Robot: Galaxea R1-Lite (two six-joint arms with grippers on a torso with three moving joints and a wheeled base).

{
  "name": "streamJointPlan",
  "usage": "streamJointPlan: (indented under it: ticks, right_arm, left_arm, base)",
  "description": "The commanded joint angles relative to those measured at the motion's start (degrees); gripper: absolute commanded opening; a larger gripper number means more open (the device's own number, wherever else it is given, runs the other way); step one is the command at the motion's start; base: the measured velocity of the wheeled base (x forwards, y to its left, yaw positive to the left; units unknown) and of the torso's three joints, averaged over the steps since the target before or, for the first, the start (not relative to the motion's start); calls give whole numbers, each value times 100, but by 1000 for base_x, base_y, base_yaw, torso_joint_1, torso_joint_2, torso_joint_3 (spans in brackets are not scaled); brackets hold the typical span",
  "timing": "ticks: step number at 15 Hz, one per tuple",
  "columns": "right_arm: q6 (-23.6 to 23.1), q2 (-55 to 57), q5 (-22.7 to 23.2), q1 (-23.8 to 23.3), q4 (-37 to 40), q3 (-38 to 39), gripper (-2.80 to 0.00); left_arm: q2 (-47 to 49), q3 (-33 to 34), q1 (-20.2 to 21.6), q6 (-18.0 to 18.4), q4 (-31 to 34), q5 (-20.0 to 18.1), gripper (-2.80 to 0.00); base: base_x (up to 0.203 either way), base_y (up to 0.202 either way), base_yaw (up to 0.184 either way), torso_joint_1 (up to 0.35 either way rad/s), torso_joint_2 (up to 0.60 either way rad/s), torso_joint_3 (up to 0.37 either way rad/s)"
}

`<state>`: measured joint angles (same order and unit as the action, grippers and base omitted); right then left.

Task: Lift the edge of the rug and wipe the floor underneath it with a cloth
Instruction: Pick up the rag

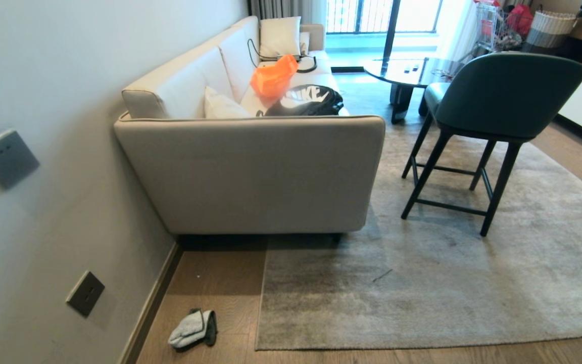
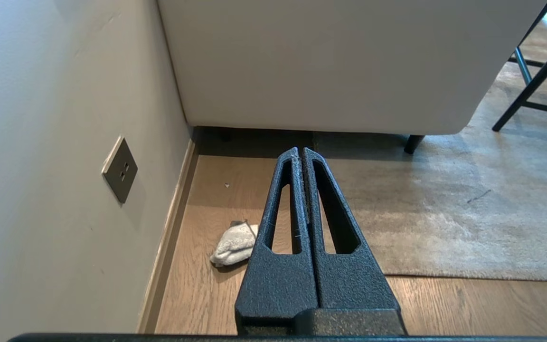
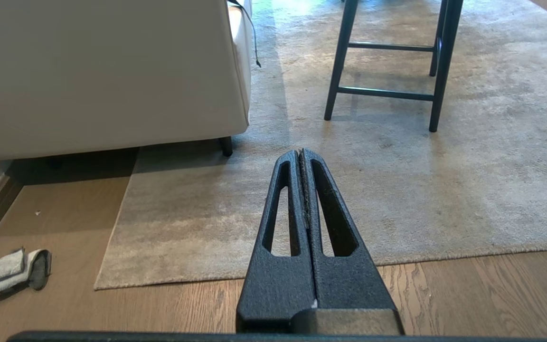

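Note:
A pale grey-beige rug lies flat on the brown plank floor (image 1: 220, 283), and its rug edge (image 1: 261, 303) ends in a square corner (image 1: 258, 348) close to me. The crumpled cloth (image 1: 193, 328), off-white and dark grey, rests on the bare floor between that corner and the wall. Neither arm shows in the head view. My left gripper (image 2: 300, 151) is shut and empty, held above the floor, with the cloth (image 2: 233, 244) beside its fingers and the rug (image 2: 444, 223) on the other side. My right gripper (image 3: 300, 153) is shut and empty above the rug (image 3: 397, 190); its view shows the cloth (image 3: 10, 270) and corner (image 3: 98, 286).
A cream sofa (image 1: 250, 172) stands against the wall (image 1: 43, 101) just beyond the bare floor strip, partly on the rug. A dark-legged green chair (image 1: 498, 101) stands on the rug to the right. A dark baseboard (image 1: 152, 303) and wall sockets (image 1: 85, 293) line the left side.

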<state>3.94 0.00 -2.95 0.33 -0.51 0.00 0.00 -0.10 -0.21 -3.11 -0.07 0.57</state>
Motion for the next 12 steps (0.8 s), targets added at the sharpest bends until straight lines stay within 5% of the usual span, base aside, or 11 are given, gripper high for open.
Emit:
streamJointPlan:
  ticks: [1, 12]
  right_arm:
    - [2, 0, -4, 2, -2, 0, -280]
    - [2, 0, -4, 2, -2, 0, -280]
  left_arm:
    - [0, 1, 3, -6, -1, 4, -280]
    - [0, 1, 1, -6, -1, 4, -280]
  base:
    - [0, 0, 0, 0, 0, 0]
    - [0, 0, 0, 0, 0, 0]
